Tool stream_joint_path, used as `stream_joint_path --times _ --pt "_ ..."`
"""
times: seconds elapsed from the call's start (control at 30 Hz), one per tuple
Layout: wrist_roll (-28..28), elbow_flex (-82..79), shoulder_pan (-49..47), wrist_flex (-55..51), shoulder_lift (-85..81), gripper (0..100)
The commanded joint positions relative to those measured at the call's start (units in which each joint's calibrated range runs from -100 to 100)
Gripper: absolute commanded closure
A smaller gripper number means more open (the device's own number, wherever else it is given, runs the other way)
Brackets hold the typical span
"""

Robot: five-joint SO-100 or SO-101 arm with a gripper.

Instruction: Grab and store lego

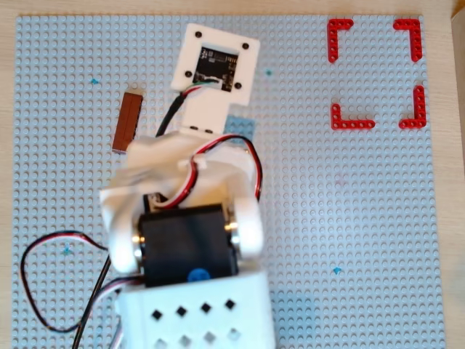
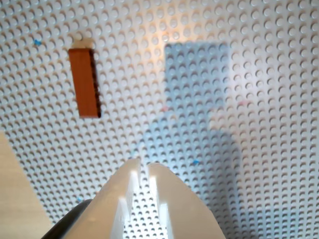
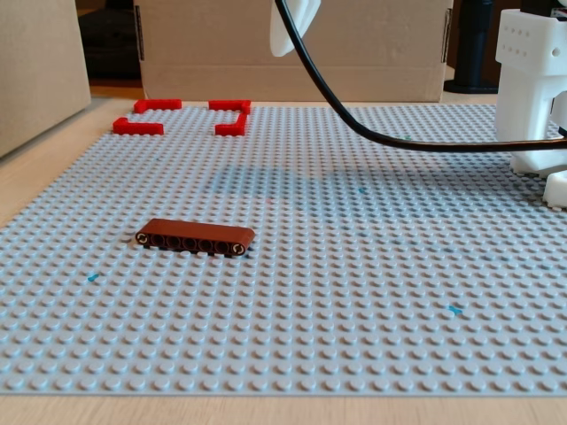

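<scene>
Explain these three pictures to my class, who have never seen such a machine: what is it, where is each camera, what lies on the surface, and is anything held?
It is a small white robot arm with a two-finger gripper. One picture looks straight down, one rides on the wrist, and one stands low at the table's edge. The surface is a grey studded baseplate. On it lies a long reddish-brown Lego beam, flat and untouched. Four red L-shaped corner pieces mark out a rectangle farther off. The gripper hovers above the plate, nearly closed, holding nothing.

Your arm (image 1: 185,218) is white printed plastic with a black servo block; red, black and white cables (image 1: 43,283) loop alongside; white claw (image 2: 144,172).
</scene>
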State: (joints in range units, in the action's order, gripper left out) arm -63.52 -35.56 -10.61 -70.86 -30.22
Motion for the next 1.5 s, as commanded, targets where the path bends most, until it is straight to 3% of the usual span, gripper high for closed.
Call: stream_joint_path --times 0.0,0.13,0.33,0.8,1.47 --pt "-0.1 2.5 -1.8 3.3 0.8 98" --pt "-3.1 2.5 -4.4 4.8 2.1 98" --pt "-3.3 6.4 -5.9 3.5 4.9 98" --pt "-3.3 25.8 -7.3 -10.7 17.3 98" --pt "-1.6 26.3 -7.0 -5.3 19.5 98"
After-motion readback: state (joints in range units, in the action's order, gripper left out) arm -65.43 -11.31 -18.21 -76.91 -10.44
